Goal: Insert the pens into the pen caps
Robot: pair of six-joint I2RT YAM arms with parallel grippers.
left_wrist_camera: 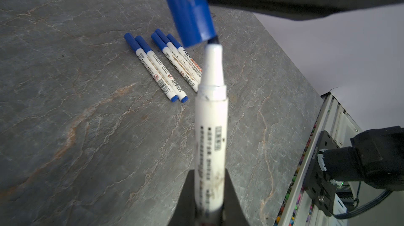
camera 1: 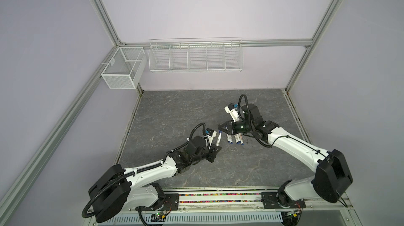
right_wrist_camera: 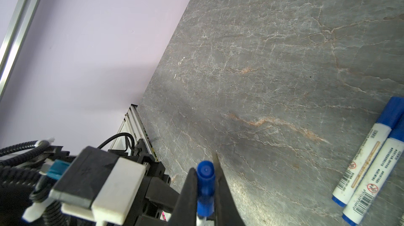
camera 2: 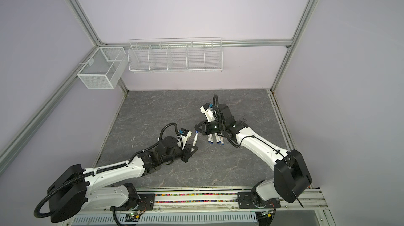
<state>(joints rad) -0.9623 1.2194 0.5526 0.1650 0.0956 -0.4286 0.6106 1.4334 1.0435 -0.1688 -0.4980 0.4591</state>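
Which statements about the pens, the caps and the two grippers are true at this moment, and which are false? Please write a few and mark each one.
1. The left gripper holds an uncapped pen. True.
2. The right gripper holds a second pen by its barrel. False: it is shut on a blue cap.
3. Five capped pens lie close together on the table. True.
4. The cap is already pushed fully onto the held pen. False: only the tip of the pen meets the mouth of the cap, and the white cone below it is still bare.
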